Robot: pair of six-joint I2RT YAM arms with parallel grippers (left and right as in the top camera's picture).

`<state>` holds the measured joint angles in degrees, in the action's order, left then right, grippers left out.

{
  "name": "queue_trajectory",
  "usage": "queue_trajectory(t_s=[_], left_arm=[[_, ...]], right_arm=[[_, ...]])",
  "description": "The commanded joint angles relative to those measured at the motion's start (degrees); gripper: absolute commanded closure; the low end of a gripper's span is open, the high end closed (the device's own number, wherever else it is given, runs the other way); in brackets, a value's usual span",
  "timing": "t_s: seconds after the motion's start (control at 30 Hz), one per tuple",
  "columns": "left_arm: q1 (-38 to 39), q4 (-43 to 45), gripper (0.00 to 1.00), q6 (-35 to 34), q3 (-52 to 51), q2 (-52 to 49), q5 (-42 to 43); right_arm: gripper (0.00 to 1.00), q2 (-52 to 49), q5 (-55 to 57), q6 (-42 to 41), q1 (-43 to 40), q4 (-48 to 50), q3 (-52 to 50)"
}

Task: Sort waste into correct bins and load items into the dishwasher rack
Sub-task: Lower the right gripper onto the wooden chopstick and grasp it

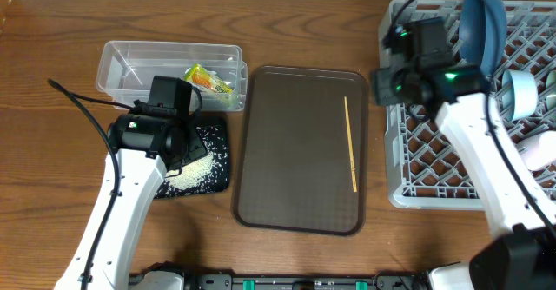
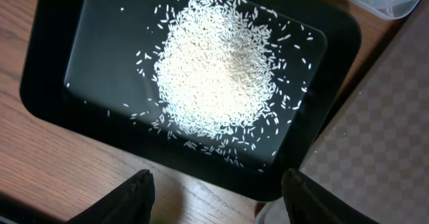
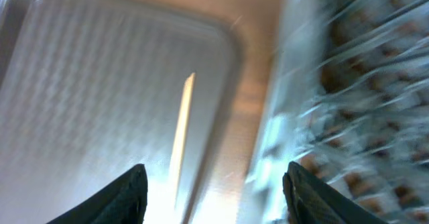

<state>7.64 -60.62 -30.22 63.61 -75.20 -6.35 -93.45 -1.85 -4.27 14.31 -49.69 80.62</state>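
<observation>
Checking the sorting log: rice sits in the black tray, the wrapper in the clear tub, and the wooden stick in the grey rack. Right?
Not quite. The wooden stick lies on the brown serving tray, not in the grey rack; the overhead view shows it. Rice and wrapper are as you say.

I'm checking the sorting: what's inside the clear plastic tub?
A crumpled yellow-orange-green snack wrapper lies in the right end of the clear plastic tub. The left arm's black wrist covers part of its near side, hiding anything there.
</observation>
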Motion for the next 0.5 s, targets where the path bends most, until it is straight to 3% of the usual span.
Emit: queue_trajectory(t_s=[0.0, 0.47], left_arm=[[-0.22, -0.17, 0.36, -0.52, 0.37, 0.28, -0.11], [-0.22, -0.15, 0.36, -0.52, 0.37, 0.28, -0.13]], right_arm=[[0.38, -3.54, -5.29, -4.7, 3.1, -2.23, -0.07], [0.39, -18.69, 2.03, -15.65, 10.12, -7.89, -0.07]])
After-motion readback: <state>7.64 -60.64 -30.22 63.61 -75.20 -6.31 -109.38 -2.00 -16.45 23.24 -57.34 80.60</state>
